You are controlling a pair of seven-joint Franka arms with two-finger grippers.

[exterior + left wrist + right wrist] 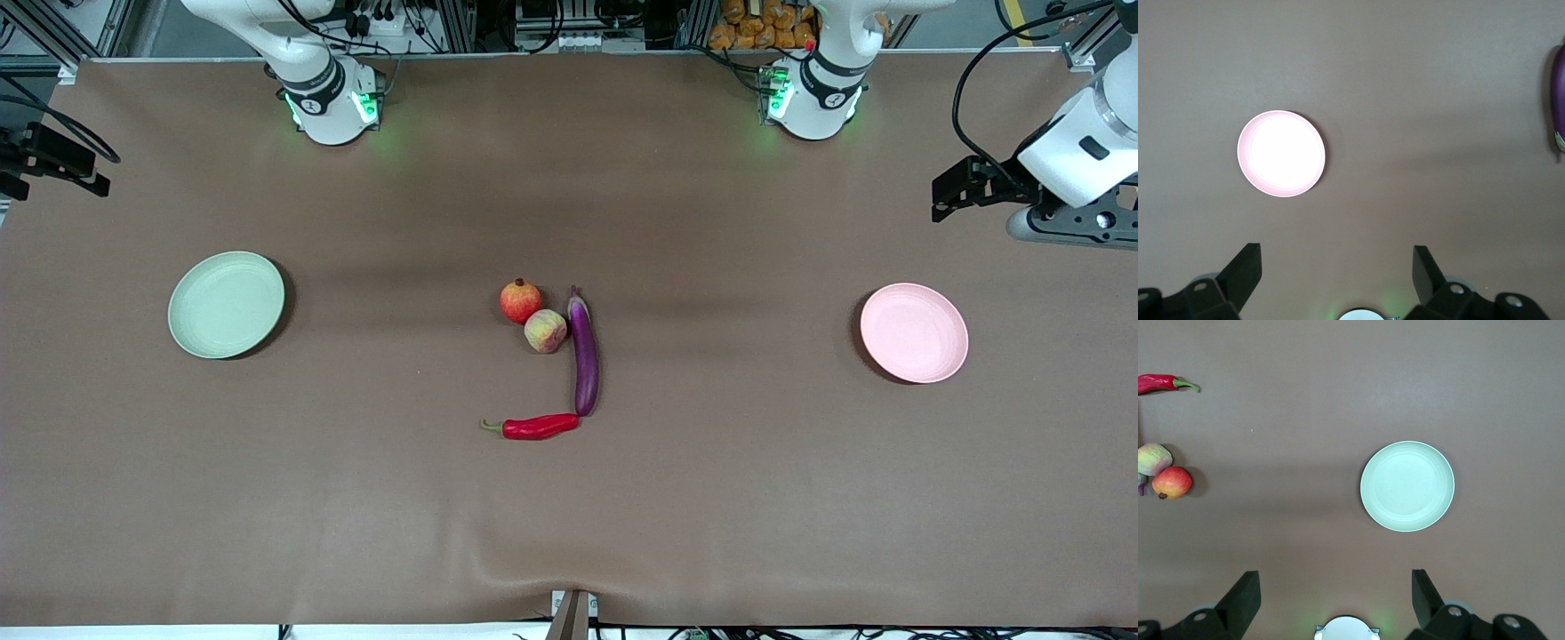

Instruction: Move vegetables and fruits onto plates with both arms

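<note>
In the middle of the brown table lie a red pomegranate (520,300), a blushed peach (545,331) touching it, a long purple eggplant (583,356) beside them, and a red chili (536,427) nearest the front camera. The pale green plate (227,304) lies toward the right arm's end, and the pale pink plate (914,332) toward the left arm's end. My left gripper (1337,267) hangs open high above the table, with the pink plate (1281,153) below it. My right gripper (1336,590) is also open and high, looking down on the green plate (1407,486). Both are empty, and both show in the front view.
The arm bases (333,102) (813,98) stand along the table's edge farthest from the front camera. My white and black left gripper hangs at the left arm's end, and my black right gripper at the right arm's end. The cloth wrinkles (569,569) near the front edge.
</note>
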